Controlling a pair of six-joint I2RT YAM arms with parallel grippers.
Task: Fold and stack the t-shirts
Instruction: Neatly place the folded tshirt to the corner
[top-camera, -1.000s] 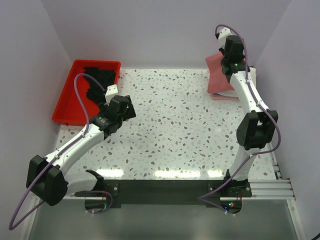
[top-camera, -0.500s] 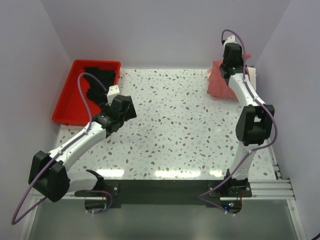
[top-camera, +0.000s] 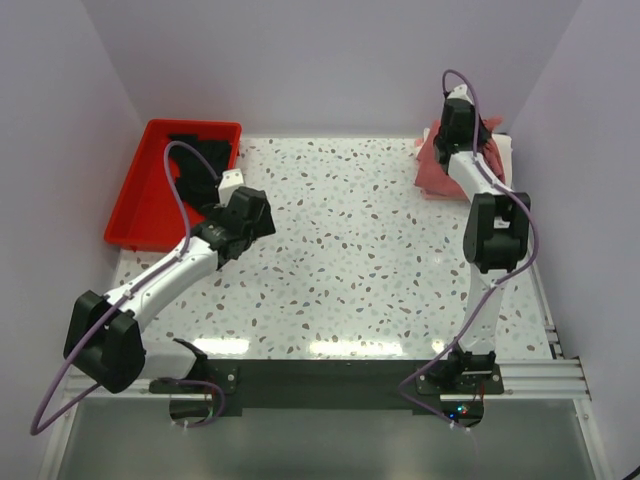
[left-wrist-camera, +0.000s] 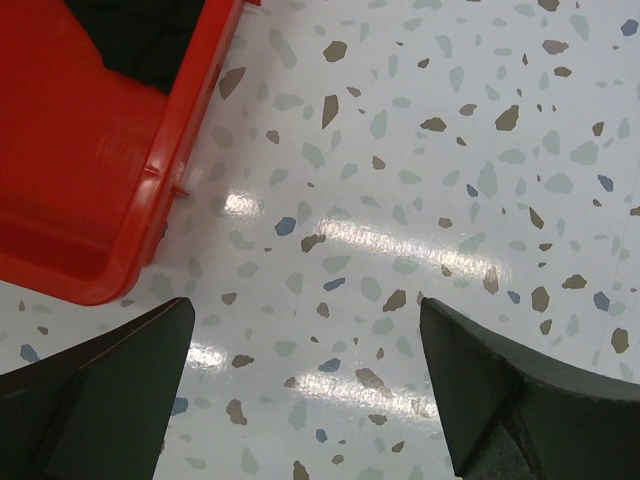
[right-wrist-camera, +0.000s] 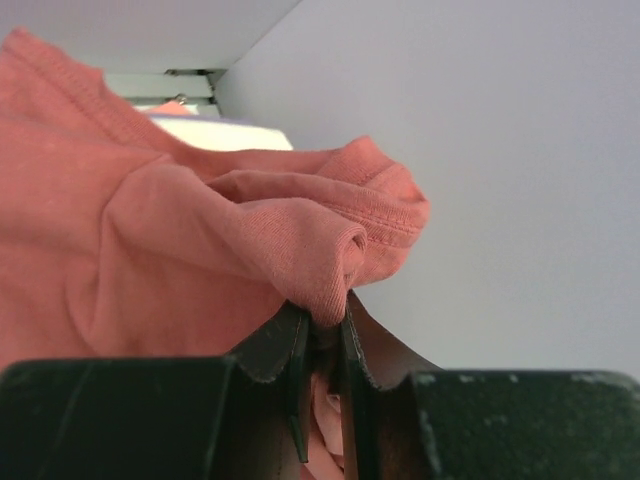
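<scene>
Table (top-camera: 350, 260), speckled, fills most of the top view. A red tray (top-camera: 135, 215) sits at its far left corner. A black shirt (top-camera: 200, 160) lies crumpled in the tray's far half, with no long axis to read.

At the table's far right corner a pink shirt (top-camera: 432, 170) is bunched in a heap close to the back wall. A pale thing (top-camera: 503, 152) is beside it at the right edge; what it is cannot be told. From above, the right arm (top-camera: 490, 235) reaches over this heap and hides the grip.

The right wrist view supplies it. The right gripper (right-wrist-camera: 322, 322) has its jaws nearly together on a fold of the pink shirt, just under a ribbed hem that curls toward the wall. The rest of the cloth spreads to the left of that view, so the shirt has no clear heading.

The left gripper (left-wrist-camera: 305, 380) stands wide open over bare table, just beside the tray's near right corner and apart from its rim. Only the left wrist view shows that gap, with a bit of black cloth inside the tray at its top edge.
</scene>
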